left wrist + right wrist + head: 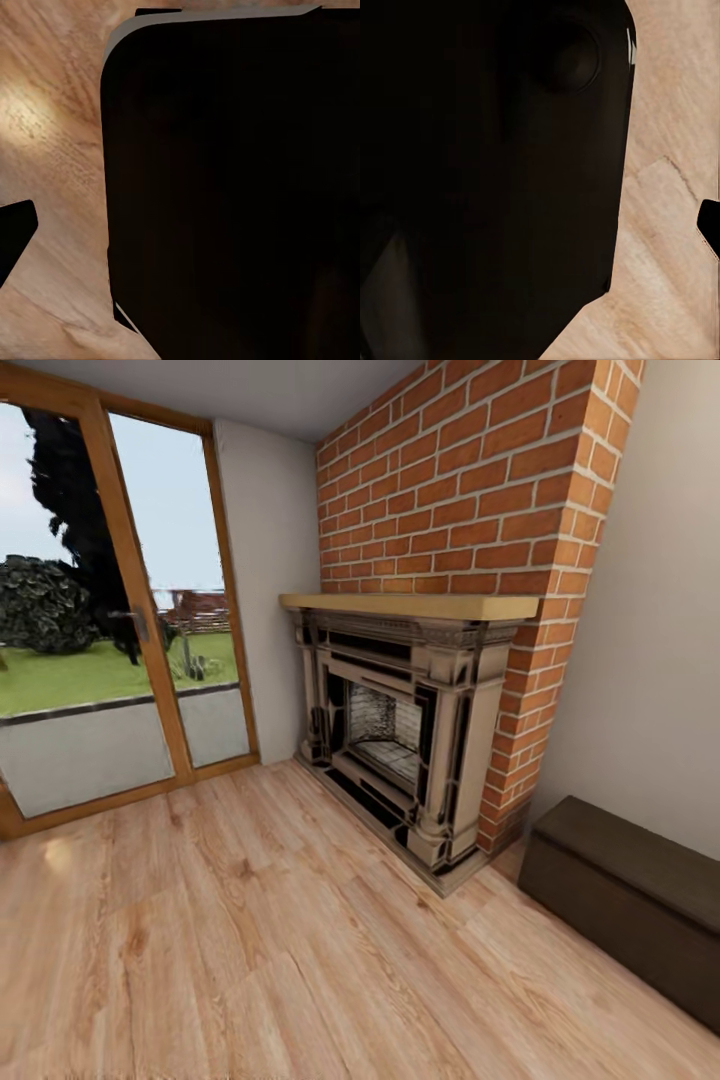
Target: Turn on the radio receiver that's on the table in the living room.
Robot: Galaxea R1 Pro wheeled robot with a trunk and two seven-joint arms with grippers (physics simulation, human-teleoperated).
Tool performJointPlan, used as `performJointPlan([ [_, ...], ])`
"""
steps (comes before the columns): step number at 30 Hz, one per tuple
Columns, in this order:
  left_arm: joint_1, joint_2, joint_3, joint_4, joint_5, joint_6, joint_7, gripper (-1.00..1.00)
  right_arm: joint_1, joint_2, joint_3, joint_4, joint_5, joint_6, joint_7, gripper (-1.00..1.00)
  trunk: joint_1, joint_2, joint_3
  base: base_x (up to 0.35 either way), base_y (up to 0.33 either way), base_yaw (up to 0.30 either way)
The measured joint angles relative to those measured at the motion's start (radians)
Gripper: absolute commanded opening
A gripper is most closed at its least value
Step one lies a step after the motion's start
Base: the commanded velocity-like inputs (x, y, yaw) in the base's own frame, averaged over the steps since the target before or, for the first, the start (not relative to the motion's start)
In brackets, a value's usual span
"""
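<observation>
Living room floor (230, 950) of light wood planks runs to a brick fireplace (410, 730) with a wooden mantel (410, 605), a glazed door (110, 630) onto a lawn, and a long dark-brown cabinet (630, 910) cut off at the frame edge. Both wrist views are mostly blocked by a dark robot body (232, 187), planks beside it. Whether either claw is spread or pressed together cannot be told. Where the radio sits cannot be told.

Dark robot body (232, 195) close before both wrist cameras, end effector state unclear.
</observation>
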Motion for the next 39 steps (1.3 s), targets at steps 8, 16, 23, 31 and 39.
performJointPlan([
  [8,0.0,0.0,0.0,0.0,0.0,0.0,0.0,1.0,0.0,0.0,0.0,0.0,0.0,0.0,0.0,1.0,0.0,0.0,0.0,0.0,0.0,0.272],
  [16,0.0,0.0,-0.001,0.0,0.0,0.0,0.0,1.0,0.0,0.0,0.0,0.0,0.0,0.0,0.0,1.0,0.0,0.0,0.0,0.0,0.0,0.272],
  [23,0.0,0.0,0.0,0.0,0.0,0.0,0.0,1.0,0.0,0.001,0.0,0.0,0.0,0.0,0.0,1.0,0.0,0.0,0.0,0.0,0.0,0.272],
  [31,0.0,0.0,-0.001,0.0,0.0,0.0,0.0,1.0,0.0,0.001,0.0,0.0,0.0,-0.001,0.0,1.0,0.0,0.0,0.0,0.0,0.0,0.272],
  [39,0.0,0.0,0.0,0.0,0.0,0.0,0.0,1.0,0.0,0.0,0.0,0.0,0.0,-0.001,0.0,1.0,0.0,0.0,0.0,0.0,0.0,0.272],
])
